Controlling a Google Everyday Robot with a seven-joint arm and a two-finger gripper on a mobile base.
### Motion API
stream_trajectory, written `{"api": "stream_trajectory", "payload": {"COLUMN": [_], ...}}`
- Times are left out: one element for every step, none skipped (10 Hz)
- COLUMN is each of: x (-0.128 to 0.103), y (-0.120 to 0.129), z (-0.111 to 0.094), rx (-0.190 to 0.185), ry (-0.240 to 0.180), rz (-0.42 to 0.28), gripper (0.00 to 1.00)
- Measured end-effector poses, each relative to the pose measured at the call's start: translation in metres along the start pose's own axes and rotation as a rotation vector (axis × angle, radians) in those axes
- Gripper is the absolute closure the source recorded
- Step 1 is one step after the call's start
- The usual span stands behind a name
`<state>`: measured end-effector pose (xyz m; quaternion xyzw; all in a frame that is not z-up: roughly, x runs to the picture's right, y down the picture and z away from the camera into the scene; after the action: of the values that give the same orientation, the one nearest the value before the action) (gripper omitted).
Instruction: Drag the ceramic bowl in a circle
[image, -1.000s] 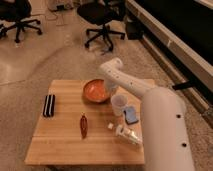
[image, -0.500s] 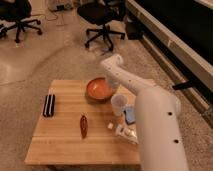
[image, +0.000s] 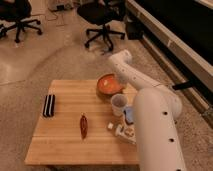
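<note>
Orange-red and round, the ceramic bowl (image: 106, 86) is set upright, mouth upward, with no long axis, near the wooden table's (image: 65, 145) far right edge, around mid-frame. The gripper (image: 116, 75) is held at its upper-right rim; its spread cannot be told.

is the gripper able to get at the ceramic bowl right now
Likely yes: the gripper is at the ceramic bowl's right rim, and the white cup stands clear on the near side.

Gripper (image: 118, 78) low ahead (arm (image: 150, 117) outstretched)
</note>
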<state>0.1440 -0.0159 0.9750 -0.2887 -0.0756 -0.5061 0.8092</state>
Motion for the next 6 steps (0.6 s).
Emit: {"api": "stream_trajectory", "payload": {"x": [0.003, 0.002, -0.004, -0.012, -0.028, -0.042], "y": [0.021, 0.034, 0.045, 0.055, 0.059, 0.060], "z": [0.006, 0.010, 0.013, 0.015, 0.012, 0.007], "rx": [-0.018, -0.028, -0.035, -0.037, -0.023, -0.003], "ry": [-0.003, -0.010, -0.020, -0.032, -0.048, -0.064], "rz": [0.015, 0.022, 0.019, 0.015, -0.006, -0.025], "gripper": [1.00, 1.00, 1.00, 1.00, 1.00, 1.00]}}
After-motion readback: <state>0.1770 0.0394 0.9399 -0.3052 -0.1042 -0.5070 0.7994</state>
